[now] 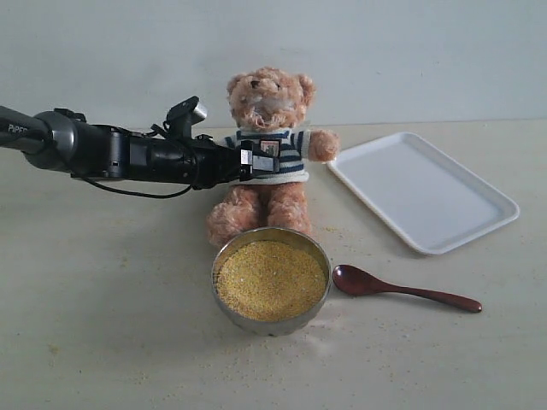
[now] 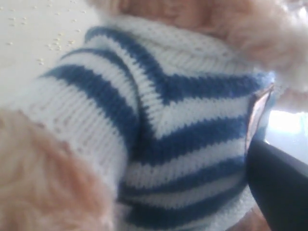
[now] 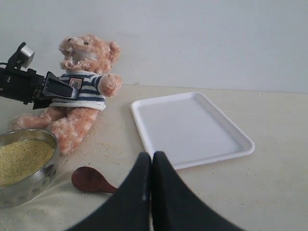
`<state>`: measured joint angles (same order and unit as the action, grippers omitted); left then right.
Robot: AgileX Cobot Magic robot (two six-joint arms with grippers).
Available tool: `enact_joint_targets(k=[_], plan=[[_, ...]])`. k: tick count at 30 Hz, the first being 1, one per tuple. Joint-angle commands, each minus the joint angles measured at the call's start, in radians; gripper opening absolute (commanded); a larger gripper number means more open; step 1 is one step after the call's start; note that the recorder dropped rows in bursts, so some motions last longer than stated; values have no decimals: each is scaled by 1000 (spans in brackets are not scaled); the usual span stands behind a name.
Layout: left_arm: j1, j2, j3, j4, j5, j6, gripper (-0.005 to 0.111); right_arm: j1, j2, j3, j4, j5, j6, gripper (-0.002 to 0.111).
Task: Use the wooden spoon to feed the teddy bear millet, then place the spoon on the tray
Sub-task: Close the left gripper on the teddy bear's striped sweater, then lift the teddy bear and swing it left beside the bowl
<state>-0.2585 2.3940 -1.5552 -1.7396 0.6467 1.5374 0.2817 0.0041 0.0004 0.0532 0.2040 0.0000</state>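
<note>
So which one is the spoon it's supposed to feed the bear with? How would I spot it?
Find the teddy bear sitting mid-table, with a steel bowl of millet in front of it. Beside that bowl, on the side of the white tray, the wooden spoon lies on the table: the only dark reddish-brown, slim-handled thing there.

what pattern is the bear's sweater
The sweater is blue-and-white striped, clearest in the left wrist view.

Left end effector hides one teddy bear arm from you; right end effector hides the wooden spoon handle.
</note>
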Motion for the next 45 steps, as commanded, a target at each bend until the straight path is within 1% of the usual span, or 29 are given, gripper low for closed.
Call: enact_joint_targets(k=[1, 3, 5, 6, 7, 8, 9, 10, 11, 12, 16, 19, 22, 25, 31, 35, 39, 45], plan=[[-9, 2, -5, -5, -1, -5, 104, -4, -4, 0, -10, -8, 0, 0], [-9, 2, -5, -5, -1, -5, 104, -4, -4, 0, -10, -8, 0, 0], [-9, 2, -5, -5, -1, -5, 99, -4, -4, 0, -10, -8, 0, 0], [-9, 2, -5, -5, 1, -10, 87, -4, -4, 0, -10, -8, 0, 0], [-7, 2, -5, -5, 9, -25, 78, -4, -4, 0, -10, -8, 0, 0], [1, -8, -5, 41, 15, -72, 57, -4, -4, 0, -10, -8, 0, 0], [8, -17, -5, 83, 16, -100, 47, -4, -4, 0, -10, -8, 0, 0], [17, -31, -5, 143, 25, -146, 27, -4, -4, 0, -10, -8, 0, 0], [27, -41, -5, 175, 33, -159, 15, -4, -4, 0, -10, -8, 0, 0], [40, -55, -5, 212, 58, -166, 6, -4, -4, 0, -10, -8, 0, 0], [84, -79, -5, 223, 157, -180, 5, -4, -4, 0, -10, -8, 0, 0], [122, -94, -5, 240, 201, -180, 5, -4, -4, 0, -10, -8, 0, 0], [174, -118, -5, 308, 269, -240, 5, -4, -4, 0, -10, -8, 0, 0], [222, -151, -5, 346, 291, -272, 5, -4, -4, 0, -10, -8, 0, 0], [305, -217, -5, 352, 363, -292, 5, -4, -4, 0, -10, -8, 0, 0], [352, -257, -5, 350, 435, -340, 5, -4, -4, 0, -10, -8, 0, 0], [384, -277, -5, 346, 562, -378, 5, -4, -4, 0, -10, -8, 0, 0], [393, -291, -5, 344, 574, -397, 5, -4, -4, 0, -10, -8, 0, 0]])
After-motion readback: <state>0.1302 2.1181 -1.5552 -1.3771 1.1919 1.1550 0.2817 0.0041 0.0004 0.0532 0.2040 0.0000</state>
